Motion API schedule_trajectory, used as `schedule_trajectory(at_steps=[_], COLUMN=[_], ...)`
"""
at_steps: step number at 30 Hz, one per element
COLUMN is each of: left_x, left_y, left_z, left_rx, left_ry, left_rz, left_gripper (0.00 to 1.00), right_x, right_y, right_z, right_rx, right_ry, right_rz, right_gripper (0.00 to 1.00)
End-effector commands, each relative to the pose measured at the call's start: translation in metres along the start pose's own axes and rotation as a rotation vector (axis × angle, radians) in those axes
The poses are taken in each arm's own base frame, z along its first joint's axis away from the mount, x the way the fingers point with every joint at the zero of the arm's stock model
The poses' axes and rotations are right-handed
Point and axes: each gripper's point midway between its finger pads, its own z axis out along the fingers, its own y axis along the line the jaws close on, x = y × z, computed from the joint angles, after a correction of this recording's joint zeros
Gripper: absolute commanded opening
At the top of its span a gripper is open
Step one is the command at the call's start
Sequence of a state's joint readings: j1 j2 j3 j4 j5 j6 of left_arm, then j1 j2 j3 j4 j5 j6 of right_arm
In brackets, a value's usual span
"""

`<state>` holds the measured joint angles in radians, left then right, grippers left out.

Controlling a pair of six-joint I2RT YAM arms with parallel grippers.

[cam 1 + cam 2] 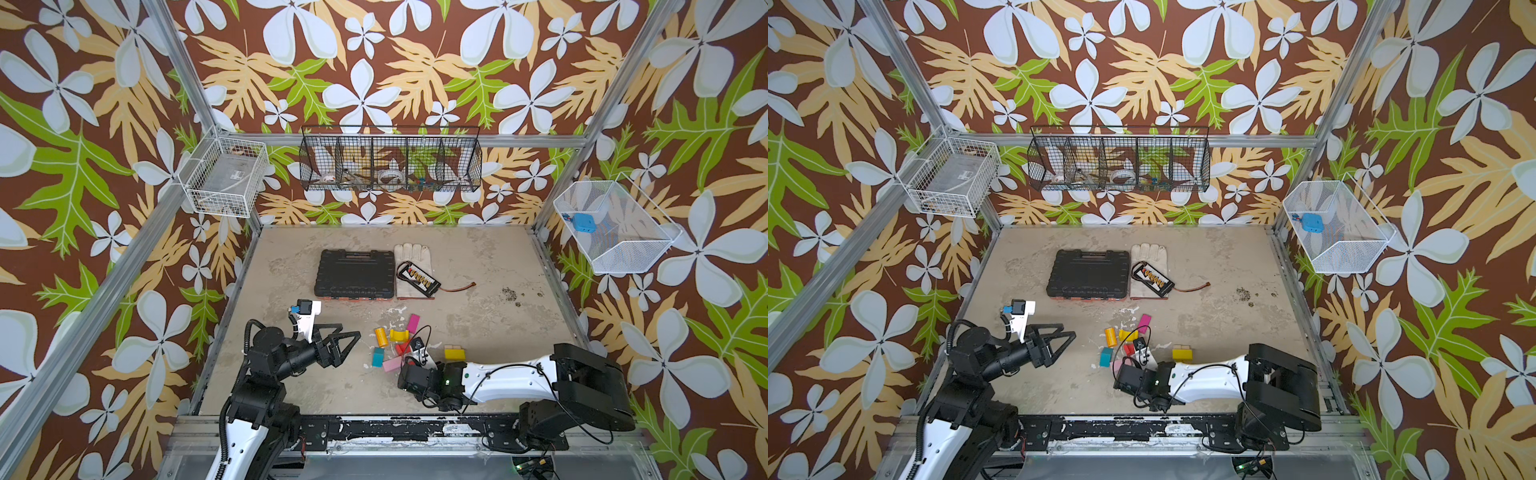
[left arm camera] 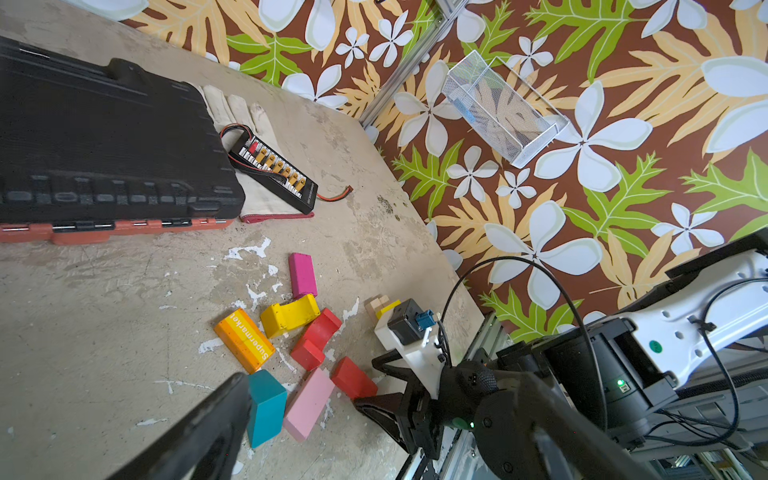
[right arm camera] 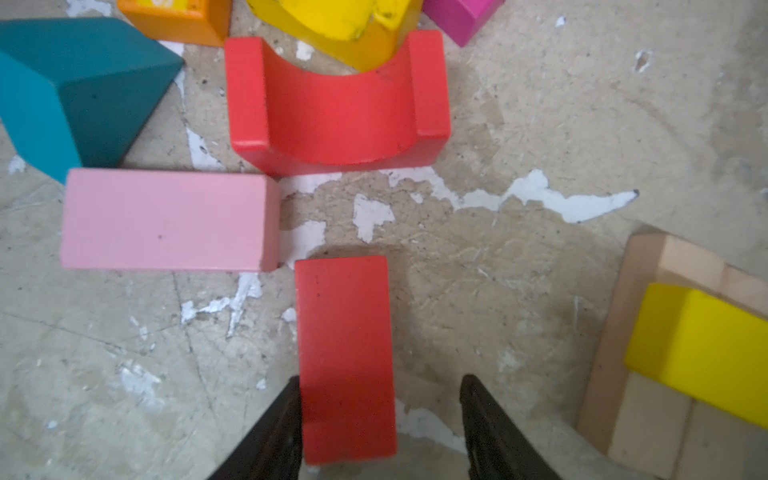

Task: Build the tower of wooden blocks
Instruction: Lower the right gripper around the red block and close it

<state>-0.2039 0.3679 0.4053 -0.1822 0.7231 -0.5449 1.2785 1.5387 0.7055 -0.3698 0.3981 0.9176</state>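
The red brick (image 3: 347,357) lies flat on the desk (image 3: 519,291) between the parted, empty fingers (image 3: 274,424) of the nearer right hand (image 3: 381,380), long axis along its reach; the wide-open left hand (image 1: 348,347) stands well apart.

Orange block (image 3: 178,20), magenta block (image 3: 459,14) — cropped (frame edge).
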Motion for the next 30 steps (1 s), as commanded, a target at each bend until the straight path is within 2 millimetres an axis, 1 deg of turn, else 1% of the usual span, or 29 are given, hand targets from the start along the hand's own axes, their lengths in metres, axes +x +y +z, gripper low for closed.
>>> schedule_trajectory(at_steps=[1,8,16,20,23,27,28,30], left_x=[-0.004,-0.004,-0.004,-0.004,-0.003,-0.005,-0.005,-0.004], left_y=[-0.004,-0.005,-0.005,-0.004,-0.004,-0.006,-0.006,-0.005], left_z=[0.000,0.000,0.000,0.000,0.000,-0.001,-0.001,0.000], left_rx=[0.016,0.019,0.021,0.019,0.021,0.024,0.023,0.023], left_ry=[-0.016,-0.017,-0.016,-0.016,-0.012,-0.024,-0.023,-0.016], left_rz=[0.018,0.020,0.021,0.020,0.018,0.027,0.024,0.021], left_gripper=[1.00,1.00,1.00,1.00,1.00,1.00,1.00,1.00], right_x=[0.024,0.027,0.029,0.022,0.016,0.013,0.010,0.007], right_y=[-0.027,-0.039,-0.040,-0.036,-0.027,-0.002,0.003,0.008], right_z=[-0.002,-0.002,0.006,0.002,-0.003,-0.002,-0.002,0.000], right_rx=[0.091,0.115,0.080,0.058,0.010,-0.119,-0.136,-0.128], right_ry=[0.084,0.080,0.104,0.089,0.071,0.068,0.068,0.076], right_rz=[-0.035,0.005,0.057,0.081,0.114,0.176,0.180,0.183], right_gripper=[0.59,0.60,0.60,0.61,0.67,0.73,0.74,0.74])
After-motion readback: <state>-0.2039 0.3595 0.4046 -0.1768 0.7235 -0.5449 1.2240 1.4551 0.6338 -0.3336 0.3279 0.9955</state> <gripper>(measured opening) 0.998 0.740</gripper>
